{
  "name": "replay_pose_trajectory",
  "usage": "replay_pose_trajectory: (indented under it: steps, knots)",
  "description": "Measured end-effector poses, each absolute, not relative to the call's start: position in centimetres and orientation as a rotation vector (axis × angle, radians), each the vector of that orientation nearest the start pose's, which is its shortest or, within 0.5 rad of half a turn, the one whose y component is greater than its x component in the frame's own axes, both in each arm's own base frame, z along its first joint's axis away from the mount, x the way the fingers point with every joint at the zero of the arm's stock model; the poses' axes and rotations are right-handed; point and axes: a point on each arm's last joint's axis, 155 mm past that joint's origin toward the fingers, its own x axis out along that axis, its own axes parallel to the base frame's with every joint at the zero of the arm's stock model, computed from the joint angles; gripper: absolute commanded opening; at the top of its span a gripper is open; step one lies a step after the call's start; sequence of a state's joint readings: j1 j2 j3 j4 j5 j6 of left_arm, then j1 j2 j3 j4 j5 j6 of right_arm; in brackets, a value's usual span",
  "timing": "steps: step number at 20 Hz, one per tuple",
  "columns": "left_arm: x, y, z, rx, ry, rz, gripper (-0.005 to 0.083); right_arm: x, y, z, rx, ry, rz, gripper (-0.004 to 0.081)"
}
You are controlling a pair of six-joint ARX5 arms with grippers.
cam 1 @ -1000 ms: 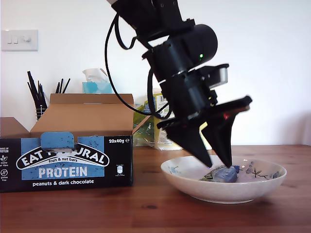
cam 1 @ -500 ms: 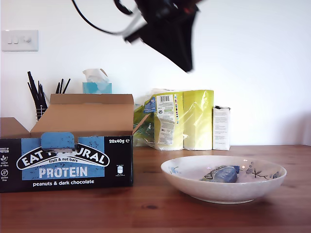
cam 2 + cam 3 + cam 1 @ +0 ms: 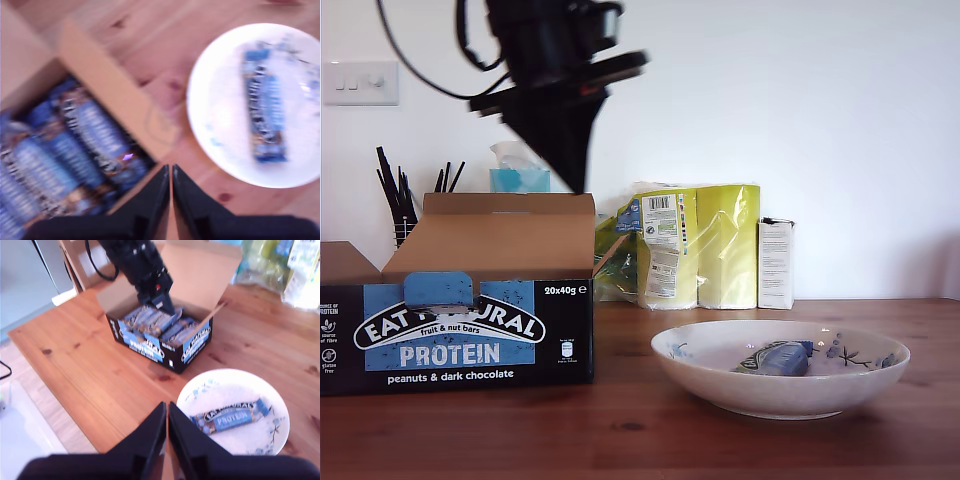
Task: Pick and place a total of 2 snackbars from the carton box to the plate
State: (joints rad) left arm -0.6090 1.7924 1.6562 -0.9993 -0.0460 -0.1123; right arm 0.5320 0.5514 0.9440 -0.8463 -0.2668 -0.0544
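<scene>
With one shiny blue-wrapped snackbar (image 3: pixel 775 359) lying in the white floral-patterned plate (image 3: pixel 720 385), I am holding my first gripper (image 3: pixel 171 170), seemingly pinched closed and empty, over the black-and-blue carton box (image 3: pixel 470 335), where blurred, tightly packed bars risk a double grab.

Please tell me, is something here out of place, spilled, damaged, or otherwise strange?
Nothing stands out. One snackbar lies flat inside the plate, the carton box stands upright with its flaps open and bars packed inside, and nothing is spilled on the table. The first wrist view is blurred, so fine detail there is unclear.
</scene>
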Motion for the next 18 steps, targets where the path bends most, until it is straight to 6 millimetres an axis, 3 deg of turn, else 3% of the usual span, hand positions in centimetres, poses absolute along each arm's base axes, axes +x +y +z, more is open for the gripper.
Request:
replay_pose_trajectory:
  steps: [5, 6, 9, 10, 15, 18]
  knots:
    - [38.4, -19.5, 15.4, 0.19, 1.141, -0.298, -0.0004, 17.1, 15.4, 28.4, -0.118, 0.44, 0.786, -0.0013]
    - [38.7, -19.0, 15.5, 0.178, 1.142, -0.284, 0.0061, 17.2, 15.5, 28.1, -0.125, 0.45, 0.787, -0.0013]
    - [39.1, -18.5, 15.5, 0.139, 1.139, -0.254, 0.0578, 17.8, 15.9, 27.4, -0.146, 0.48, 0.79, -0.0013]
    - [39.4, -18.5, 15.7, 0.13, 1.127, -0.252, 0.0625, 17.9, 15.9, 27.2, -0.147, 0.488, 0.79, -0.0013]
    - [40.5, -17.6, 15.9, 0.082, 1.108, -0.216, 0.0624, 18.1, 16.0, 27.0, -0.17, 0.487, 0.795, -0.0013]
    - [41.1, -16.7, 14.8, 0.062, 1.131, -0.189, 0.0628, 18.3, 16.2, 27.2, -0.171, 0.478, 0.796, -0.0013]
